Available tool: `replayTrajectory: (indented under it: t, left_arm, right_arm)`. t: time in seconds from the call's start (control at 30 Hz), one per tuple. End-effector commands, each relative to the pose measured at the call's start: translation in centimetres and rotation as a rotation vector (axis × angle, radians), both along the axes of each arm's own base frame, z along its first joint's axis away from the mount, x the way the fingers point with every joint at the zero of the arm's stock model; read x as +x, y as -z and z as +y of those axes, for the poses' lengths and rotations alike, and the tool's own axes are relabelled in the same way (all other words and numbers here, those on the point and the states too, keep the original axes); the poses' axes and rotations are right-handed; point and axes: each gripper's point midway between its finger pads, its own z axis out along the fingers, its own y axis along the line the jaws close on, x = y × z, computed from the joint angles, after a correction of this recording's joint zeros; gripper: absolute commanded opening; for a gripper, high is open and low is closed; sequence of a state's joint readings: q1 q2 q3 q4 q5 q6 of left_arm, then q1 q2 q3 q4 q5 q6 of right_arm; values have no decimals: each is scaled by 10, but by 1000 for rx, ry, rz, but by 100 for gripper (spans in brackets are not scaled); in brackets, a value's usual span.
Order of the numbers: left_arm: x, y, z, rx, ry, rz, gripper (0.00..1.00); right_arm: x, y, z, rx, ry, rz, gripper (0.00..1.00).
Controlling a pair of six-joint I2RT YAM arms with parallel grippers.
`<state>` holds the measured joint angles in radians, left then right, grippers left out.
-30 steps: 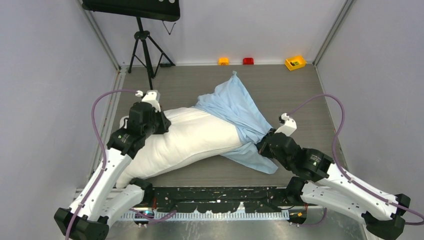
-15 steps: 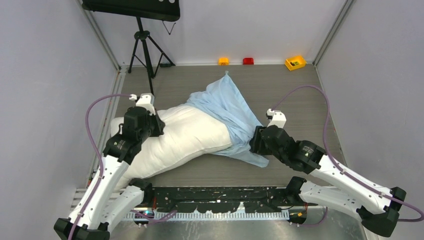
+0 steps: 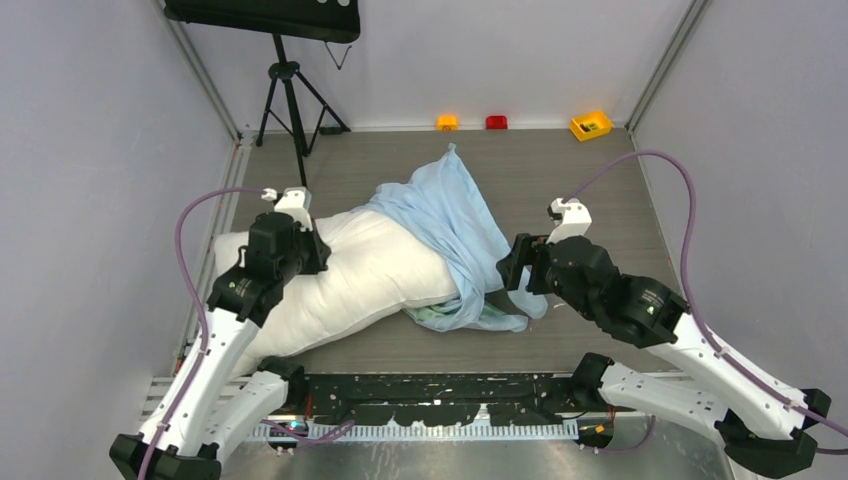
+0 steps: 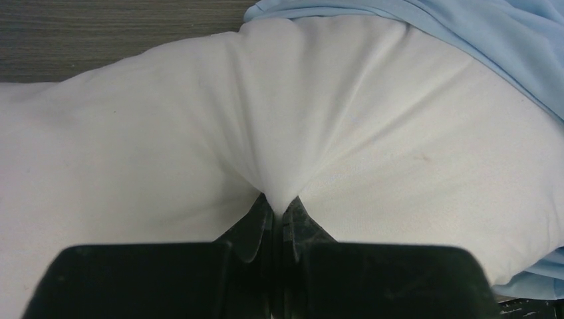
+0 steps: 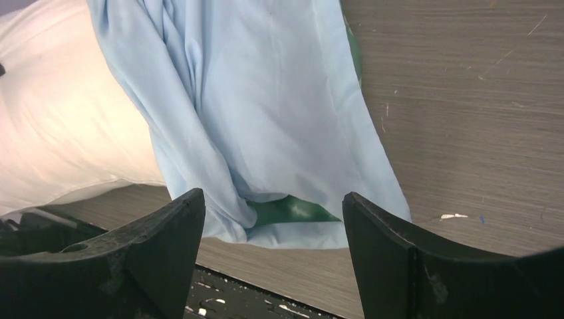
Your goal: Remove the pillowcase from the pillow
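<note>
The white pillow (image 3: 340, 280) lies slantwise across the table, its left and middle part bare. The light-blue pillowcase (image 3: 450, 215) still covers its right end and trails in folds to the table, with a green inner patch (image 5: 292, 211) showing near the hem. My left gripper (image 3: 312, 250) is shut on a pinch of the pillow's white fabric (image 4: 279, 193) at its upper left side. My right gripper (image 3: 518, 272) hangs open just right of the pillowcase's loose end (image 5: 266, 133), holding nothing; the cloth lies beyond its fingertips.
A black tripod (image 3: 290, 90) stands at the back left under a dark panel. Small orange (image 3: 447, 122), red (image 3: 496, 122) and yellow (image 3: 590, 124) objects sit along the back wall. Grey walls close in both sides. A black rail (image 3: 440, 395) runs along the near edge.
My right gripper has opened and let go of the pillowcase, then lifted. The released cloth has slumped beside the pillow. The left gripper keeps its pinch.
</note>
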<state>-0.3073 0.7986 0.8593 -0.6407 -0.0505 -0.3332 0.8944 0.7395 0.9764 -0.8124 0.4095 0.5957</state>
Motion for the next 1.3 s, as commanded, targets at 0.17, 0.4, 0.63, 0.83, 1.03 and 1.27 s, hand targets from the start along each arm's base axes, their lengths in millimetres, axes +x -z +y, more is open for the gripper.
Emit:
replayTrajectory:
  t: [0.17,0.4,0.63,0.83,1.03,1.27]
  left_arm:
    - [-27,29,-2,2,24,203,0]
    - [-37,36,-20,-43,94,226,0]
    - [-43,43,-36,-69,167,255,0]
    - [-44,47,-41,-77,191,273,0]
    - [-46,47,-48,-102,224,278,0]
    - [-46,42,-45,-93,220,241,0]
  right_arm:
    - [40,-34,39,-40,-60,-122,79]
    - [61,-35,84,-43,-152,-125,82]
    - [99,-34,116,-89,-110,-123,88]
    - [114,-28,163,-114,-250,-98,88]
    - [134,-6,185,-209,-293,-75,88]
    - [146,20,190,-291,-285,-48,77]
